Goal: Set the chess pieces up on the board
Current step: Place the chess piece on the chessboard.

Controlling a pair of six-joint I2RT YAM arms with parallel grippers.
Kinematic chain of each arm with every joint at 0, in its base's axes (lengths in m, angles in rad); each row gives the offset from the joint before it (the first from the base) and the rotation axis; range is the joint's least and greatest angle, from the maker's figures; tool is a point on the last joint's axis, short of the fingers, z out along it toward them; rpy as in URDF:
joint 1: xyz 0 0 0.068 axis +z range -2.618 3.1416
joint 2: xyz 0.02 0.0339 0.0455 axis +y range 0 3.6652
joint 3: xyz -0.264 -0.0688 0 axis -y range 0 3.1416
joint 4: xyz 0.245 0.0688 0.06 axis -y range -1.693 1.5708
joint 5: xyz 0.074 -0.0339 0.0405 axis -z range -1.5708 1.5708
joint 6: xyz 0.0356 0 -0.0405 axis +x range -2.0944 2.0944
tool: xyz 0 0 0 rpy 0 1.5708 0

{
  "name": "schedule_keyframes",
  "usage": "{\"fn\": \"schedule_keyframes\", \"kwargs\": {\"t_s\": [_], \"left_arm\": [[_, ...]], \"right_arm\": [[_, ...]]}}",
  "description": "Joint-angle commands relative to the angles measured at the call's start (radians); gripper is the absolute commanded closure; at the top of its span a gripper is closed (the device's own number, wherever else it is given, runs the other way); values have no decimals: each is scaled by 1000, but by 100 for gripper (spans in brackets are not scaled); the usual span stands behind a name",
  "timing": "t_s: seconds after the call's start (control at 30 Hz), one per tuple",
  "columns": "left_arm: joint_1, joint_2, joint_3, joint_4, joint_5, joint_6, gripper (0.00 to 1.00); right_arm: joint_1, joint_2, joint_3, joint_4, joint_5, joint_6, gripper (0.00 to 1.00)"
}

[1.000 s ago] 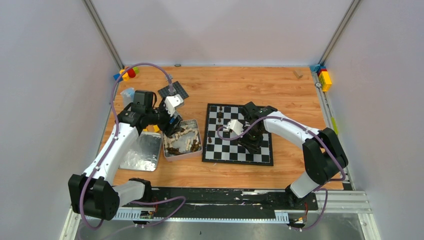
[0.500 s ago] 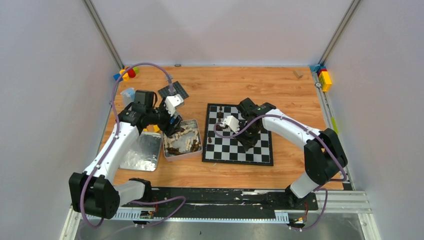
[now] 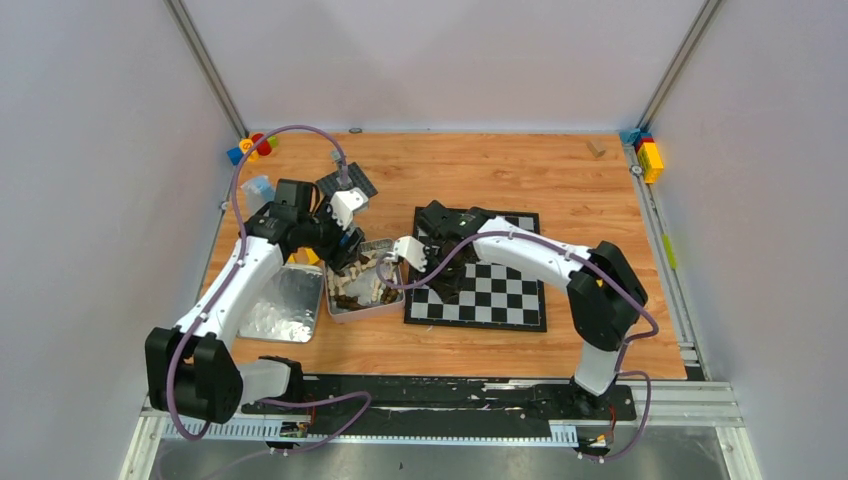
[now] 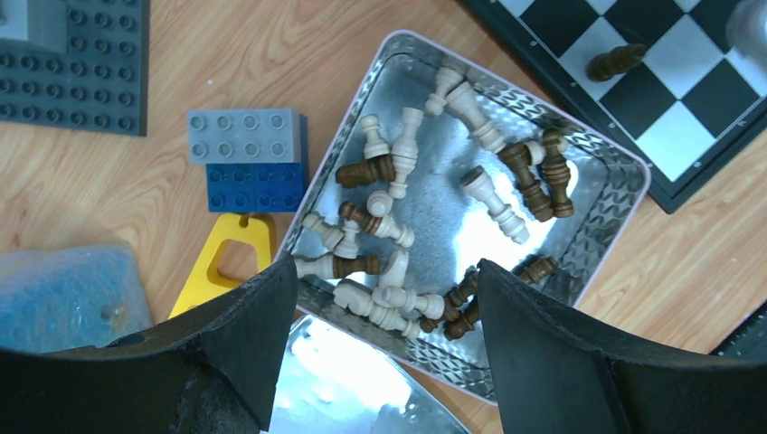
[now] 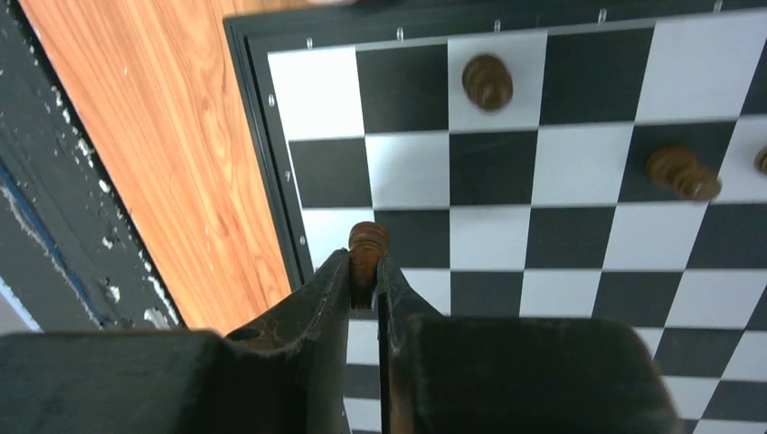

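- Gripping one dark brown piece in the right gripper, clamped shut just below the rounded head.
- Hanging over the board, above the row of squares right beside the black border, not far from a corner. Cannot tell from here whether the base touches the square yet.
- Sharing the board with at least two placed dark pieces, upright and well apart from the held one.
- Looks like the placing step, taking one dark piece to its home square. Early days by the look of it, with most squares bare.
- Plenty left in the metal tin, just beside the board, with cream and brown loose pieces jumbled on their sides.
- Hovering above that tin with the left gripper, spread wide and holding nothing.
- Next on the right, probably lowering straight down onto the middle of the square and keeping the piece upright. Then letting go only once the base sits flat and lifting clear without clipping the neighbours.
- Next on the left, likely singling out one lying piece from the heap, which is fiddly with so many touching.
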Motion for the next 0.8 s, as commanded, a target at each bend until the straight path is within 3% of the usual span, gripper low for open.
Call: {"fn": "schedule_keyframes", "kwargs": {"t_s": [0.0,0.37,0.77], "left_arm": [[10,19,1,38,-98,-33,20],[42,80,6,58,-276,-59,19],[63,87,8,61,-292,-62,19]], "right_arm": [[44,63,97,37,47,37,95],[75,184,238,2,65,50,95],[103,238,298,-29,69,33,95]]}}
